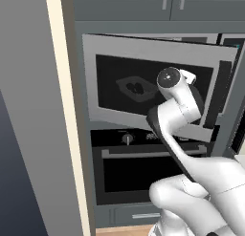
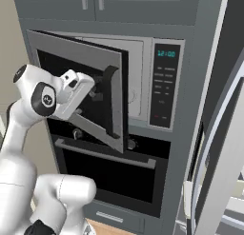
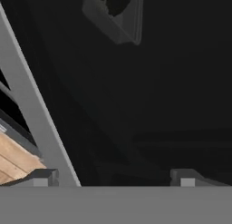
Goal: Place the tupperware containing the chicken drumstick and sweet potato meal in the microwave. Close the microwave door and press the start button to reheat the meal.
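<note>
the microwave door [image 2: 90, 89] is being faced by the wide-spread gripper [image 3: 115, 177]; the tupperware [image 3: 115, 12] is glimpsed at 12 o'clock, the oven [image 2: 109, 174] below.

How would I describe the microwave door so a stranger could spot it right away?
In the tall grey cabinet column, look above the black oven with knobs. The microwave door is the wide grey-framed panel there, standing partly open. Unlike the oven door's horizontal bar, it has a big dark window and a black vertical handle.

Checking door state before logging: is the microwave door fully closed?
No, the microwave door stands ajar, its handle edge swung out from the microwave.
</note>
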You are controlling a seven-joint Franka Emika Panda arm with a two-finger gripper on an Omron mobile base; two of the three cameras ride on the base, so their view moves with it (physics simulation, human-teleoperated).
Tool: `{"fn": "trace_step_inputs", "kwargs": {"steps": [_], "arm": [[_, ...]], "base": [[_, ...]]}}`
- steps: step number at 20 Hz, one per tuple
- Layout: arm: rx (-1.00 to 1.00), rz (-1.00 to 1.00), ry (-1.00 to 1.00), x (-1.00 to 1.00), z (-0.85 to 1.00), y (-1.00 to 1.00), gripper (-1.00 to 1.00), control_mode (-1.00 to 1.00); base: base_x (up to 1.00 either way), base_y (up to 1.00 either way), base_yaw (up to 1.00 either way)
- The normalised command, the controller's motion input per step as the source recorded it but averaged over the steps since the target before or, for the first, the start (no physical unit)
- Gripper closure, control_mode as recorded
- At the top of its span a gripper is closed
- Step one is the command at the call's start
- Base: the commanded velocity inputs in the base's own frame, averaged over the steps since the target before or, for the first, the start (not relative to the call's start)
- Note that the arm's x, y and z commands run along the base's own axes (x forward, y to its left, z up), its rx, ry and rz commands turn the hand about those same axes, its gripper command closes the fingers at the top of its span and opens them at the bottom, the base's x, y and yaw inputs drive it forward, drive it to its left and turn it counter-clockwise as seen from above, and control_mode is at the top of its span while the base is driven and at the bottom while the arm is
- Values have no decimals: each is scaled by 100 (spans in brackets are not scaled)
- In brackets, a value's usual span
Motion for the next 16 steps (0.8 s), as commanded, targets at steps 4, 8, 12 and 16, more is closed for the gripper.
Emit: {"fn": "trace_step_inputs", "kwargs": {"steps": [4, 8, 12, 16], "arm": [[1, 0, 0, 99, 0, -18, -100, -100], [2, 0, 0, 90, 0, -9, -100, -100], [4, 0, -4, 83, 0, -8, -100, -100], [3, 0, -12, 77, 0, -10, -100, -100]], "base": [[0, 0, 0], [0, 0, 0], [0, 0, 0], [0, 0, 0]]}}
